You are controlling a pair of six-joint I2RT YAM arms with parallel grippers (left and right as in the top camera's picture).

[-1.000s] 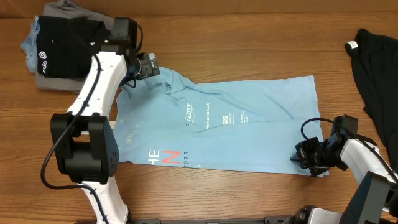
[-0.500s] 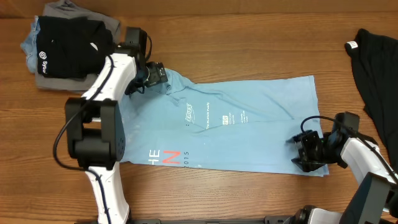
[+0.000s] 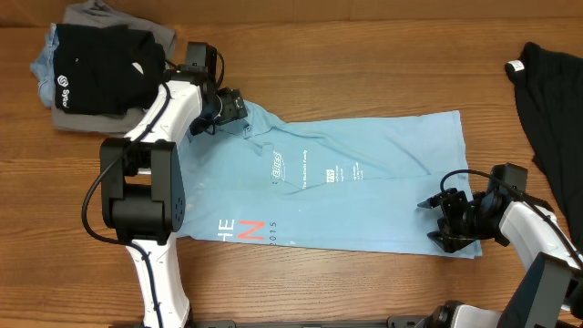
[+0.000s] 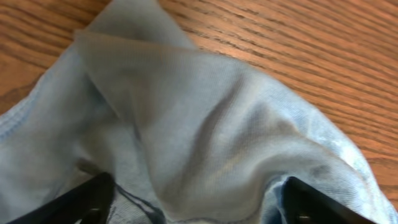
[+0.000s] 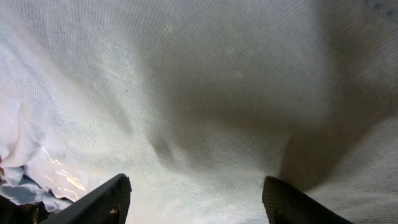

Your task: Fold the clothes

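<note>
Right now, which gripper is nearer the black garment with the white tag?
Right. The right gripper is at the light blue T-shirt's hem corner, close to the black garment; the left gripper is at the collar.

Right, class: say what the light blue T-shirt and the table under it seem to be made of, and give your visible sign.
Light blue T-shirt: soft, matte knit cloth, probably cotton jersey. The right wrist view shows fine ribbing, and it creases limply.
Table: wood or wood-look laminate, faintly glossy. Brown grain lines run along it, but which of the two is unclear.
</note>
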